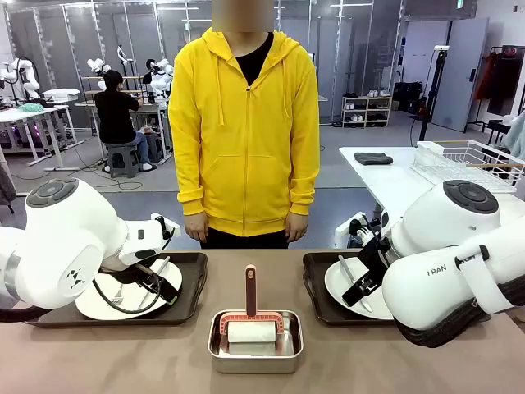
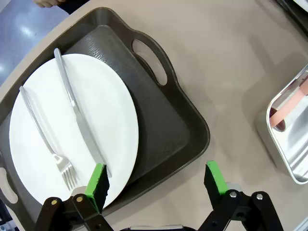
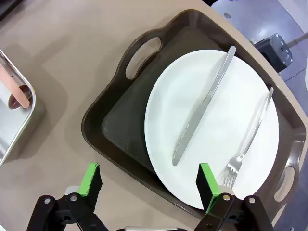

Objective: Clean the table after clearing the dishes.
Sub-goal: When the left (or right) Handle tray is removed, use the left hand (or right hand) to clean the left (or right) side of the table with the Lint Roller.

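Observation:
Two dishes sit on the taupe table (image 1: 353, 365). The left white plate (image 2: 72, 130) carries a fork (image 2: 45, 139) and a knife (image 2: 79, 115) and lies on a dark tray (image 2: 168, 130). My left gripper (image 2: 156, 182) hovers open above that tray's rim, one pad over the plate's edge and the other over bare table. The right plate (image 3: 211, 130) holds a knife (image 3: 202, 113) and a fork (image 3: 250, 134) on its own tray (image 3: 115, 130). My right gripper (image 3: 149, 182) hangs open over that tray's rim. Both jaws are empty.
A steel pan (image 1: 254, 341) with a pink-handled lint roller (image 1: 250, 287) stands at the table's front middle, between the trays. A person in a yellow hoodie (image 1: 246, 123) stands at the far edge, hands down. A white table with a wire rack (image 1: 467, 160) is behind right.

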Robot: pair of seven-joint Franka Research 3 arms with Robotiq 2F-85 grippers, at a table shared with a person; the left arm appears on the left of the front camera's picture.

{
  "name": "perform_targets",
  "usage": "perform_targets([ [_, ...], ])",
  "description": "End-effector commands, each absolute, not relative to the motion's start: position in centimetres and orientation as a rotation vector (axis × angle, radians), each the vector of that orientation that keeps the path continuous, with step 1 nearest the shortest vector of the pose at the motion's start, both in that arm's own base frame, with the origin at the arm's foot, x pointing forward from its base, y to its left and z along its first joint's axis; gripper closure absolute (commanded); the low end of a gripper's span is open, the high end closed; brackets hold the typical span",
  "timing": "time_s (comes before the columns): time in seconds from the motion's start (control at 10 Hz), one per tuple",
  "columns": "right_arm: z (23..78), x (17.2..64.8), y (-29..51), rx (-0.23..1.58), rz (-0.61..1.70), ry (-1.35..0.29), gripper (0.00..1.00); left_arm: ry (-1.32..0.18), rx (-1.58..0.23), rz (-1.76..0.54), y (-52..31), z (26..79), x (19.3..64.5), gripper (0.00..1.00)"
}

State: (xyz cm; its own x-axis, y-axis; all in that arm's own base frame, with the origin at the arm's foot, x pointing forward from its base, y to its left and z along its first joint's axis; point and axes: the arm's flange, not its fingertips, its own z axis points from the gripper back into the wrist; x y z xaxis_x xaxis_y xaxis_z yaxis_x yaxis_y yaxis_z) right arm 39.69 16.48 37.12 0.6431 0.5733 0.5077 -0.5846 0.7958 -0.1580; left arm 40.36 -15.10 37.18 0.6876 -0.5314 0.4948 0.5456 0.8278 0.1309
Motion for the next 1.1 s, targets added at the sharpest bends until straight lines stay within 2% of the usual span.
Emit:
perform_targets([
  [0.0, 37.12, 39.69, 16.48, 0.021, 0.659, -0.571, 0.00, -0.545, -0.028, -0.603, -15.11, 37.19, 40.36, 0.00],
  [1.0, 37.12, 39.72, 16.43, 0.020, 0.660, -0.571, 0.00, -0.545, -0.027, -0.604, -15.14, 37.18, 40.35, 0.00],
])
